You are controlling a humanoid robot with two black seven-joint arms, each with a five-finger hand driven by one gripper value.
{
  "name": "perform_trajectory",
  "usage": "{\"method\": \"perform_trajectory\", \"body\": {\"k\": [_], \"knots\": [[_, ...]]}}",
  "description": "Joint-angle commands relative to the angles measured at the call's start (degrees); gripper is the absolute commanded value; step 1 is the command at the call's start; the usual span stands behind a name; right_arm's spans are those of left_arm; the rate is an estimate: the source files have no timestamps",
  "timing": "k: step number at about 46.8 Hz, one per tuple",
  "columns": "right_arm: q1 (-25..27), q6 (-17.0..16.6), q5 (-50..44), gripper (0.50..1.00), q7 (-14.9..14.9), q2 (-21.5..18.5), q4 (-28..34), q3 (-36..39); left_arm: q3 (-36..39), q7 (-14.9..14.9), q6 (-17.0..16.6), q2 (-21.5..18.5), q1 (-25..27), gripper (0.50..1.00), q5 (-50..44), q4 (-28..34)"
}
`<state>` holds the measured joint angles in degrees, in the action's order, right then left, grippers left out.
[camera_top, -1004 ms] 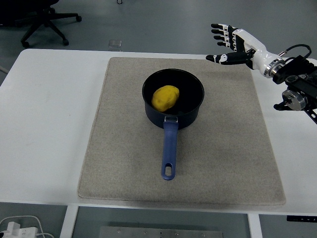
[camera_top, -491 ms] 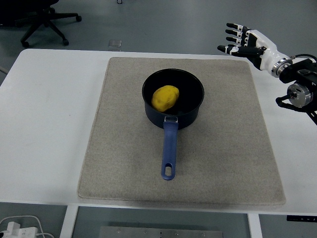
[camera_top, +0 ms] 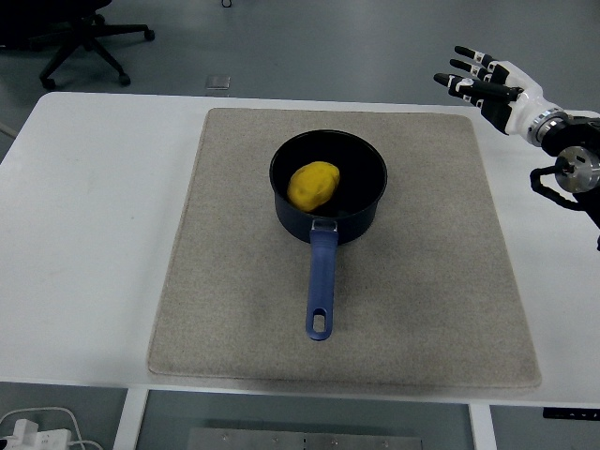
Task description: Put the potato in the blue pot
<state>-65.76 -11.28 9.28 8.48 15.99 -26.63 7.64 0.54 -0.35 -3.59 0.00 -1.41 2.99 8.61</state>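
— Yellow potato (camera_top: pixel 313 184): where does it lie?
— Inside the blue pot (camera_top: pixel 364 212), on the grey mat (camera_top: pixel 234 272); handle toward the near edge.
— And the right hand (camera_top: pixel 489 82)?
— Above the table's far right corner; fingers spread wide, holding nothing.

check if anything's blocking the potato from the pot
Nothing visible does. The potato already lies inside the pot. The right hand is open, off past the mat's far right corner, holding nothing.

White robot hand (camera_top: pixel 495 86), black fingertips
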Motion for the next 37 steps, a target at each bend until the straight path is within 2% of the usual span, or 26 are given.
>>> {"method": "perform_trajectory", "body": {"k": [1,7,21,37], "knots": [[0.02,0.12,4.51,0.919,-1.97,0.27,0.08,-0.09,-0.02,0.00,-0.02,0.00,0.00,0.996,0.00,0.00],[0.45,0.12,7.68,0.919,-2.68,0.62,0.52,-0.17,-0.02,0.00,-0.02,0.00,0.00,0.996,0.00,0.00],[0.45,-0.14,7.24,0.921,-2.50,1.15,4.56,0.18,-0.02,0.00,-0.02,0.00,0.00,0.996,0.00,0.00],[0.63,0.65,6.63,0.921,-1.89,1.68,4.74,0.18,0.07,0.00,-0.02,0.00,0.00,0.996,0.00,0.00]]}}
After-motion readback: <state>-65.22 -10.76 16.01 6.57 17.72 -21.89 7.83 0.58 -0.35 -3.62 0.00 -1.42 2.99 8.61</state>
